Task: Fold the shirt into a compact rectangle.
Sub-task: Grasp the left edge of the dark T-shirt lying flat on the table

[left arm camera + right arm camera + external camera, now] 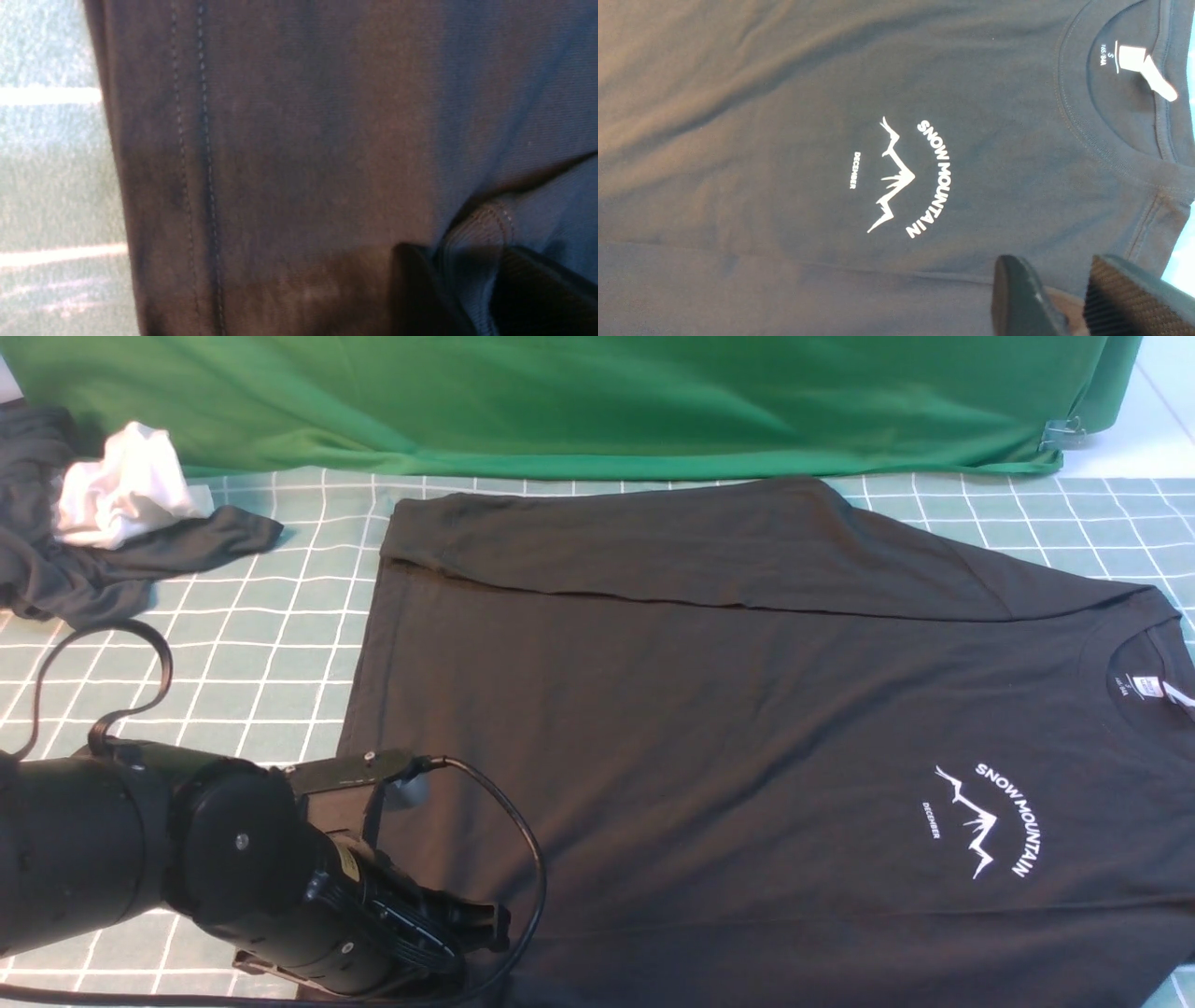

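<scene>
A staged robot-test setup is suggested by the green backdrop cloth (pixel 579 401), clipped up behind a grid-marked tabletop (pixel 271 644).

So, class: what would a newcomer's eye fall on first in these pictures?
The big black shirt spread across the checked mat, its white mountain print near the right side. Next, the bright green backdrop behind it, and the white cloth on a dark garment at far left.
</scene>
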